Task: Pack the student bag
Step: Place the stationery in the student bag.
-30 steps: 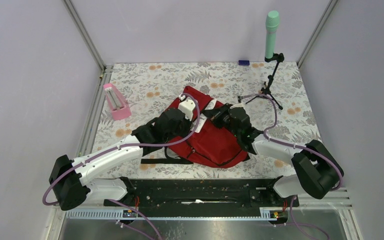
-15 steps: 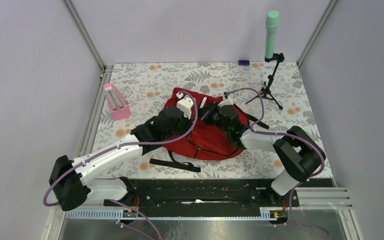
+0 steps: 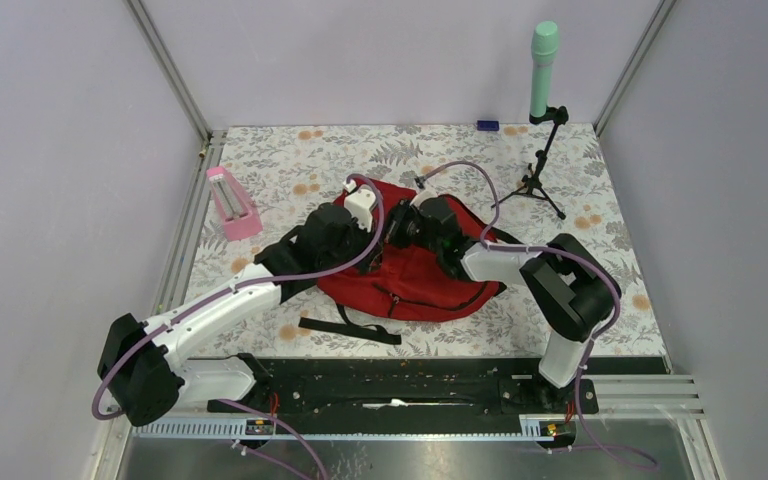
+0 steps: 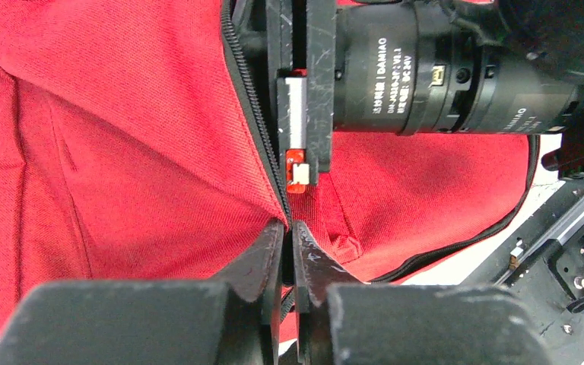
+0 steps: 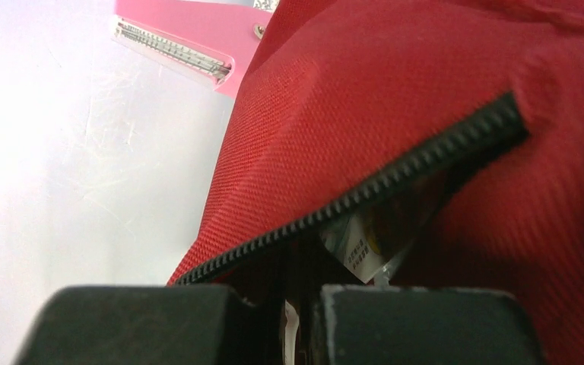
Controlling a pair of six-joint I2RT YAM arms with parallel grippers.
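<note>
- The student bag, a large red fabric backpack with black zippers, lies slumped on the floral-patterned counter, directly beneath both sets of jaws
- The left jaws are pressed together on the bag's black zipper edge, with red cloth pinched between them
- The right jaws, just beside the left ones, are likewise clamped on that zipper edge
- A small pink plastic case stands well to the left of the left jaws, outside the bag
- Judged stage: late, with things already in the bag; zipping shut remains
</note>
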